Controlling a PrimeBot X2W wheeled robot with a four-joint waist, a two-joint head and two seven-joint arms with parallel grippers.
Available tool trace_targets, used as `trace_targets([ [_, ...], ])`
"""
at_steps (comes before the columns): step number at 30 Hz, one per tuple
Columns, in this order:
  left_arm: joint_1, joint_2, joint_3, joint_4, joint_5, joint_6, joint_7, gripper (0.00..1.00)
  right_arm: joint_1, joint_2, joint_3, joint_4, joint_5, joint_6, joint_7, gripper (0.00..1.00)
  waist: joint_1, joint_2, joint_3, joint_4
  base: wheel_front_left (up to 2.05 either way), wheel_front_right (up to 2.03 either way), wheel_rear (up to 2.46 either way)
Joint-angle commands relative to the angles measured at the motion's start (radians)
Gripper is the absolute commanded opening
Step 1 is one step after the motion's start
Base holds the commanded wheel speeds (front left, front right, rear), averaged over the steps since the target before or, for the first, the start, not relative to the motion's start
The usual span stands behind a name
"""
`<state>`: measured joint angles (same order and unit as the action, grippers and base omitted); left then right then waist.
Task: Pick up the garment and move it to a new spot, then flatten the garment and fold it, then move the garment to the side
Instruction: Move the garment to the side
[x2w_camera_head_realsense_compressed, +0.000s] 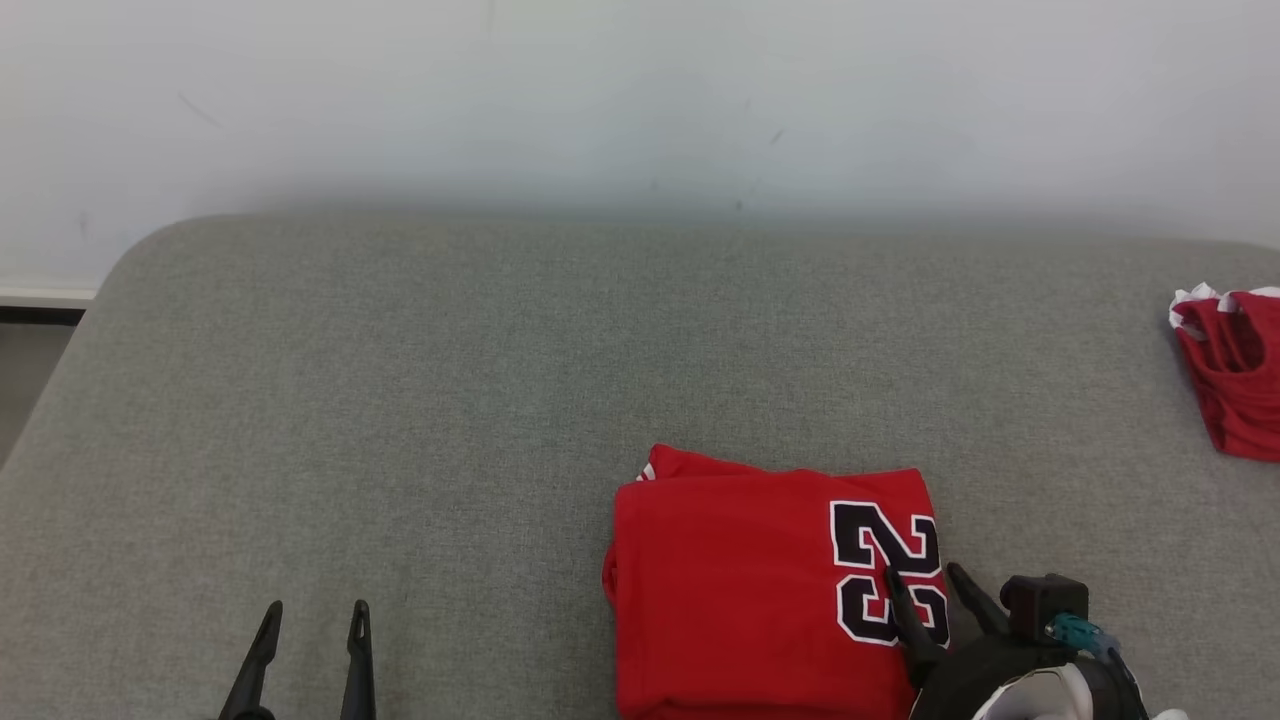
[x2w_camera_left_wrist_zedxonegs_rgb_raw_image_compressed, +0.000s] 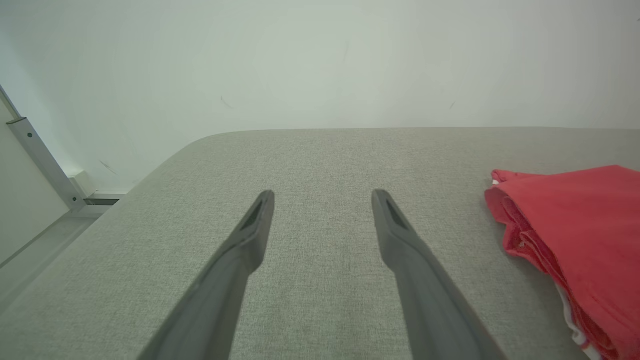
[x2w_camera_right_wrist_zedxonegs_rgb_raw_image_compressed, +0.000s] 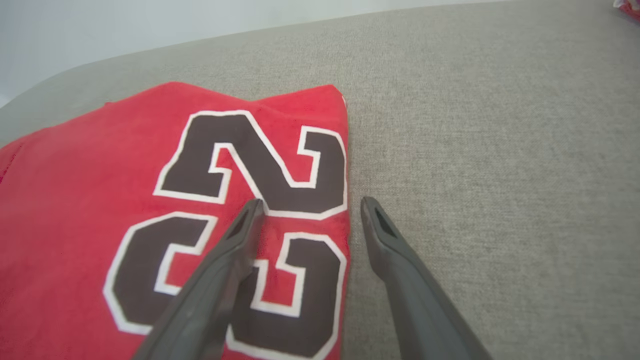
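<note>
A red garment (x2w_camera_head_realsense_compressed: 740, 590) with a black and white number lies folded into a square on the grey cushioned surface (x2w_camera_head_realsense_compressed: 450, 400), near its front edge. My right gripper (x2w_camera_head_realsense_compressed: 922, 574) is open at the garment's right edge: in the right wrist view (x2w_camera_right_wrist_zedxonegs_rgb_raw_image_compressed: 310, 204) one finger is over the number on the garment (x2w_camera_right_wrist_zedxonegs_rgb_raw_image_compressed: 125, 210) and the other over bare surface, with the garment's edge between them, not yet gripped. My left gripper (x2w_camera_head_realsense_compressed: 313, 610) is open at the lower left, well clear of the cloth. In the left wrist view, the gripper (x2w_camera_left_wrist_zedxonegs_rgb_raw_image_compressed: 322, 194) points across bare fabric, with the garment's folded layers (x2w_camera_left_wrist_zedxonegs_rgb_raw_image_compressed: 575, 230) to the right.
A second red garment (x2w_camera_head_realsense_compressed: 1235, 370) with white trim lies crumpled at the far right edge of the surface. A pale wall (x2w_camera_head_realsense_compressed: 640, 100) runs behind the surface. Beyond the rounded left corner there is a floor strip (x2w_camera_head_realsense_compressed: 30, 360).
</note>
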<state>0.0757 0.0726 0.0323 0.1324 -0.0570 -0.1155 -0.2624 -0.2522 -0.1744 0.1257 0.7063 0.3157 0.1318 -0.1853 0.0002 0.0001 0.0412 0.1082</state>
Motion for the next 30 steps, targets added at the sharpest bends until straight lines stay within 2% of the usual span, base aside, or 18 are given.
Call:
trace_targets([
  [1, -0.017, -0.002, 0.000, 0.003, -0.002, -0.002, -0.003, 1.00, -0.012, 0.003, 0.012, 0.029, 0.011, -0.003, 0.004, 1.00, -0.0002, -0.0001, 0.013, 0.004, 0.00, 0.00, 0.00],
  [4, -0.025, -0.002, -0.003, 0.010, 0.000, -0.002, -0.003, 1.00, -0.031, 0.002, 0.030, 0.086, 0.028, -0.003, 0.008, 1.00, -0.0002, -0.0001, 0.016, 0.006, 0.00, 0.00, 0.00],
  [5, -0.028, -0.002, -0.004, 0.012, 0.000, -0.003, -0.003, 1.00, -0.030, 0.004, 0.037, 0.102, 0.036, -0.003, 0.013, 0.73, -0.0002, -0.0001, 0.016, 0.006, 0.00, 0.00, 0.00],
  [6, -0.031, -0.002, -0.004, 0.015, 0.000, -0.003, -0.003, 1.00, -0.030, 0.006, 0.044, 0.115, 0.042, -0.003, 0.013, 0.29, -0.0002, -0.0001, 0.015, 0.006, 0.00, 0.00, 0.00],
  [7, -0.034, -0.002, -0.005, 0.015, -0.001, -0.003, -0.003, 1.00, -0.032, 0.005, 0.053, 0.123, 0.048, -0.003, 0.009, 0.00, -0.0002, -0.0001, 0.016, 0.005, 0.00, 0.00, 0.00],
  [13, -0.039, -0.005, -0.001, 0.010, -0.010, -0.004, -0.003, 1.00, -0.092, -0.021, 0.093, 0.121, 0.087, -0.003, -0.027, 0.00, -0.0002, -0.0001, 0.035, -0.014, 0.00, 0.00, 0.00],
  [21, -0.087, -0.013, -0.017, -0.007, -0.021, 0.000, -0.003, 1.00, -0.238, -0.080, 0.118, 0.096, 0.107, -0.003, -0.040, 0.00, -0.0002, -0.0001, 0.127, -0.039, 0.00, 0.00, 0.00],
  [30, -0.187, -0.018, -0.045, -0.069, -0.005, 0.009, -0.003, 1.00, -0.513, -0.261, 0.153, 0.028, 0.113, -0.003, -0.009, 0.00, -0.0002, -0.0001, 0.319, -0.121, 0.00, 0.00, 0.00],
])
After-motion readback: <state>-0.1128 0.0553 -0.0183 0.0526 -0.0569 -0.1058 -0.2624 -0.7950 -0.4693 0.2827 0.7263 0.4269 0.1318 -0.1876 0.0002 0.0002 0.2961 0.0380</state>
